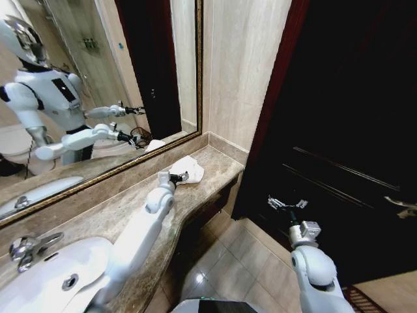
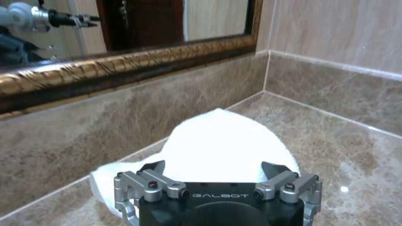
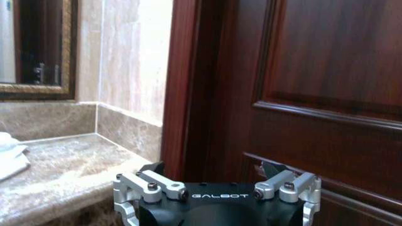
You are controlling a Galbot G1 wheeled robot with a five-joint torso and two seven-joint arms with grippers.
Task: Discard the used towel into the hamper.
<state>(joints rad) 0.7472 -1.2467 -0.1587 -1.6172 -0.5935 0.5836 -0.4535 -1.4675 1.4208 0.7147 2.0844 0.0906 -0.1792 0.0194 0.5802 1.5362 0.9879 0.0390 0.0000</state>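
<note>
Head view / towel: white towel (image 1: 189,169) lies crumpled at the far end of the marble worktop (image 1: 98,215), near the corner where the back wall ledge meets the side wall.
Head view / left end effector: left end effector (image 1: 180,176) reaches along the worktop and sits at the towel's near edge; jaws look apart, nothing gripped yet.
Head view / right end effector: right end effector (image 1: 285,204) hangs off the worktop over the floor, in front of the dark door (image 1: 339,130); fingers apart, empty, moving.
Head view / other: sink (image 1: 45,280) and tap (image 1: 26,249) at the near end, well apart from the towel; mirror (image 1: 98,85) runs along the back edge. Hamper: can't place it here.
Left wrist view / towel: towel (image 2: 220,146) directly ahead of the left end effector (image 2: 217,169), bunched in a soft mound, flat flap trailing toward the back ledge.
Left wrist view / state: two fingertips (image 2: 152,168) spread wide, straddling the towel's near side, not clamped.
Right wrist view / state: right end effector (image 3: 213,170) open, empty, facing the door (image 3: 314,84); worktop end edge (image 3: 69,165) beside it, towel corner (image 3: 11,157) on it.
Handling: judged light, soft, limp, not fragile; will drape and sag when lifted. Best hold is the raised middle bunch, not the thin flap.
Room: tight at back ledge and side wall; free toward the front edge and end edge, open floor beyond.
</note>
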